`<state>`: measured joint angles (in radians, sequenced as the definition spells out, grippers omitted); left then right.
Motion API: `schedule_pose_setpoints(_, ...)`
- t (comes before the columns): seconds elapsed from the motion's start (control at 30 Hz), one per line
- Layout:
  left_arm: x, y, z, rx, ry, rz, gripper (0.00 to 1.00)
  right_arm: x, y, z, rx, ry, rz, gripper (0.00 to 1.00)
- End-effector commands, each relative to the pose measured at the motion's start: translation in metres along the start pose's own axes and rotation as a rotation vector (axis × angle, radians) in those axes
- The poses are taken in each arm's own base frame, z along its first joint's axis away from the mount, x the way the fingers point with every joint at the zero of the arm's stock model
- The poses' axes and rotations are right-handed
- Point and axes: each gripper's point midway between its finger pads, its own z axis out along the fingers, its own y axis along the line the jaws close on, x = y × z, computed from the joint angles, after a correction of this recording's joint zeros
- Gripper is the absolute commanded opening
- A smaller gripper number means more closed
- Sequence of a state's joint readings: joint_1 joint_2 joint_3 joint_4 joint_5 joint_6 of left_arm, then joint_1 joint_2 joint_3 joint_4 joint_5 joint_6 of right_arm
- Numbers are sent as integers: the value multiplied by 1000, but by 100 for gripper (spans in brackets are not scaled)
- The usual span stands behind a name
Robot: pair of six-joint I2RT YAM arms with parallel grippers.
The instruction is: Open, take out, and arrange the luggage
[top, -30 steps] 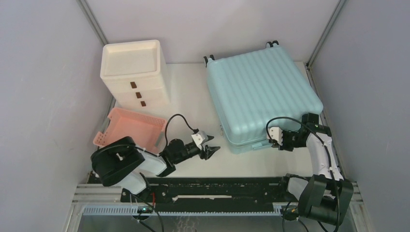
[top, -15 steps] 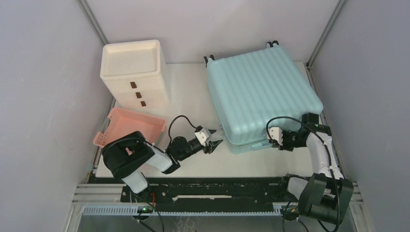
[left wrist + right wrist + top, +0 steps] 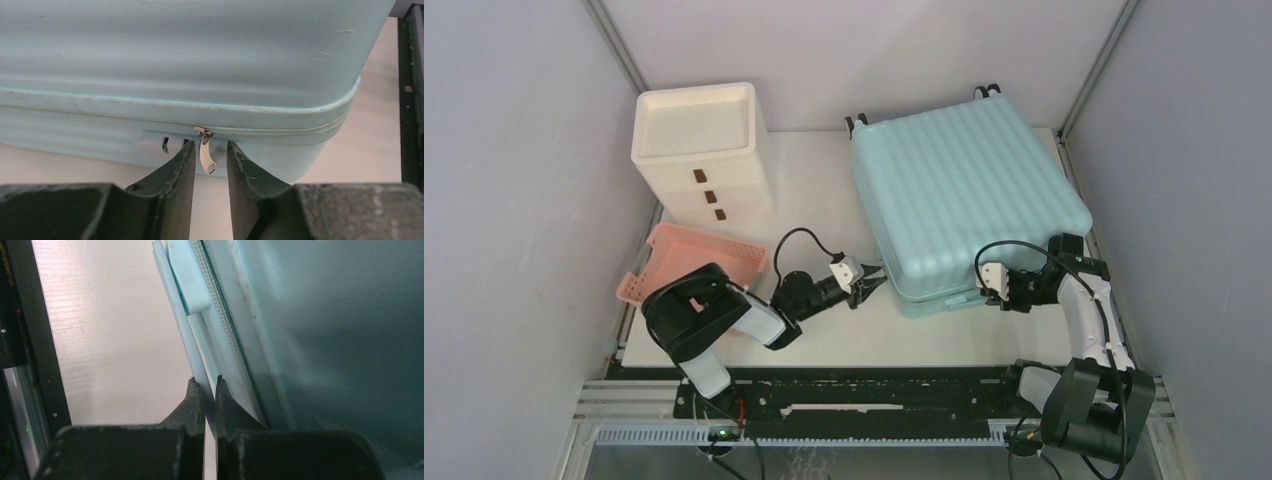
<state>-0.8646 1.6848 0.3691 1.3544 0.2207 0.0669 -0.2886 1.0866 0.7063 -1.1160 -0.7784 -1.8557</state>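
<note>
While the right claw [image 3: 206, 382] pinches the luggage [image 3: 325, 340], the left claw [image 3: 210, 146], held apart, could knock the zip tab [image 3: 206, 154] aside as it shuts.

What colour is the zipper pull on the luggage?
The zipper pull is white; left wrist view.

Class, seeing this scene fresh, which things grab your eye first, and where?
The big aqua luggage fills the table's right side, closed. At its near edge, the open left gripper straddles the dangling zipper pull, while the right gripper pinches its carry handle.
</note>
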Motion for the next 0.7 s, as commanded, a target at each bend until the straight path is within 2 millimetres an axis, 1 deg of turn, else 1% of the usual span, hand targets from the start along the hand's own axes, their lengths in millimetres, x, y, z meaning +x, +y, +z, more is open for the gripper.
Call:
schedule_pose_setpoints(0.0, -23, -5, 14, 57, -85, 3, 33, 20, 21, -11, -31, 98, 225, 0)
schedule_pose_setpoints(0.07, -21, -6, 16, 62, -80, 0, 32, 20, 21, -12, -30, 99, 223, 0)
schedule_pose_setpoints(0.13, -19, -4, 18, 58, -77, -5, 26, 20, 21, -12, -29, 99, 225, 0)
schedule_pose_setpoints(0.27, -19, -2, 20, 51, -74, -13, 19, 21, 22, -12, -29, 102, 230, 0)
schedule_pose_setpoints(0.33, -19, 1, 20, 39, -74, -15, 12, 21, 22, -12, -29, 101, 233, 0)
schedule_pose_setpoints(0.37, -18, 3, 20, 31, -71, -20, 6, 21, 22, -12, -30, 101, 233, 0)
schedule_pose_setpoints(0.4, -18, 5, 19, 20, -70, -27, 1, 21, 22, -12, -29, 102, 232, 0)
schedule_pose_setpoints(0.5, -17, 12, 16, -12, -66, -42, 0, 22, 22, -14, -26, 111, 231, 0)
schedule_pose_setpoints(0.67, -17, 30, 5, -92, -62, -79, 0, 33, 20, -21, 1, 162, 221, 0)
